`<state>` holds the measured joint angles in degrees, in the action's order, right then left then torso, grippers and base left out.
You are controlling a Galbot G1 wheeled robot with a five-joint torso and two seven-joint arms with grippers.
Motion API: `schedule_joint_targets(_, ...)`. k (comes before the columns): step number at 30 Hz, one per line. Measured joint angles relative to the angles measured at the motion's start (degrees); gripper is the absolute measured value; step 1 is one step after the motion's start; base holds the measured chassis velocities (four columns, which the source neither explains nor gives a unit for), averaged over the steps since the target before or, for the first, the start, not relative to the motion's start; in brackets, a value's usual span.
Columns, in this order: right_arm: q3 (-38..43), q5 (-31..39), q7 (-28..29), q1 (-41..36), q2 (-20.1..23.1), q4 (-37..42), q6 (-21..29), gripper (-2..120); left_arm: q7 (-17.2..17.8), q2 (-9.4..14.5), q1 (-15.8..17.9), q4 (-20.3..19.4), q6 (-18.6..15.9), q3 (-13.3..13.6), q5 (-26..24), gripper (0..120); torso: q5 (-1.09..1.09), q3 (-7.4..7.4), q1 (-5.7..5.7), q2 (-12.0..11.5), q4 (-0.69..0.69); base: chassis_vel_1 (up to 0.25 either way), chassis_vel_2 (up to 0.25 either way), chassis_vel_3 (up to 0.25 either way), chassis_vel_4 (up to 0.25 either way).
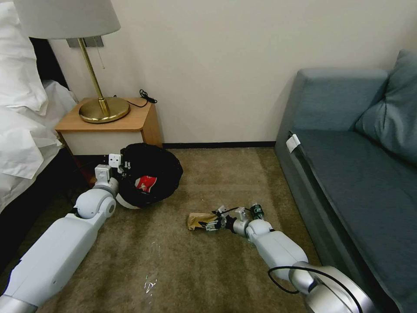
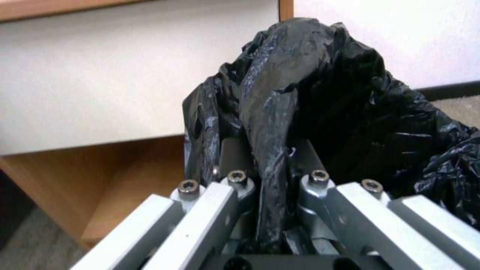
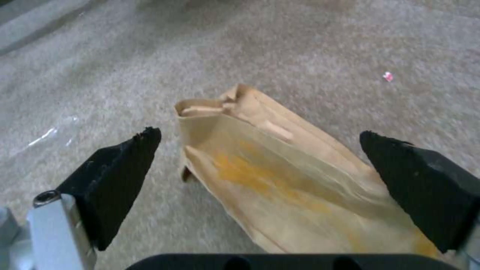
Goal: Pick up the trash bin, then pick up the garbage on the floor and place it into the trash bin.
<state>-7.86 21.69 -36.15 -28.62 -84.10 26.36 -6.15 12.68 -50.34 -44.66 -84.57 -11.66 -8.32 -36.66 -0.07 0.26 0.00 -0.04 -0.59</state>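
The bin (image 1: 150,180) is held off the carpet (image 1: 217,174) by the left gripper, at left, just before the nightstand (image 1: 108,126), with a packet (image 1: 146,182) in it. The paper bag (image 1: 197,220) lies nearer, right of the bin. A bottle (image 1: 257,211) lies right of the bag, beside the sofa (image 1: 347,165).

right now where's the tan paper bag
In the head view the tan paper bag lies on the carpet right of the trash bin, between the open right gripper's fingers, with the small bottle just beyond the wrist.
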Motion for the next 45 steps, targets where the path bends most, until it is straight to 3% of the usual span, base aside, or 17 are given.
schedule_joint_targets(25,0.2,-5.4,0.0,-2.6,-1.5,-0.8,0.3,100,-1.1,2.8,-7.7,-3.7,0.4,-5.5,0.9,5,0.01,-0.01,0.00,0.0,0.00,0.000,0.000,0.000,0.000)
schedule_joint_targets(36,1.7,-7.9,0.8,-2.4,-2.4,-2.2,0.8,99,-0.9,3.2,-8.8,-4.5,0.4,-6.1,1.0,5,0.01,0.00,0.00,0.0,-0.01,0.000,0.000,0.000,0.000)
schedule_joint_targets(41,2.0,-8.0,1.8,-2.4,-2.8,-2.5,1.0,94,-0.9,2.8,-8.7,-4.5,0.5,-5.9,1.0,5,0.01,-0.01,0.00,0.0,-0.01,0.000,0.000,0.000,0.000)
schedule_joint_targets(44,2.0,-8.0,2.5,-2.4,-2.9,-2.6,1.0,84,-0.9,2.6,-8.6,-4.4,0.5,-5.8,1.0,5,0.00,0.00,0.00,0.0,-0.01,0.000,0.000,0.000,0.000)
schedule_joint_targets(45,2.0,-7.8,2.8,-2.5,-2.9,-2.6,1.0,76,-0.9,2.5,-8.5,-4.3,0.7,-5.8,1.1,5,0.00,-0.01,0.00,0.0,-0.02,0.000,0.000,0.000,0.000)
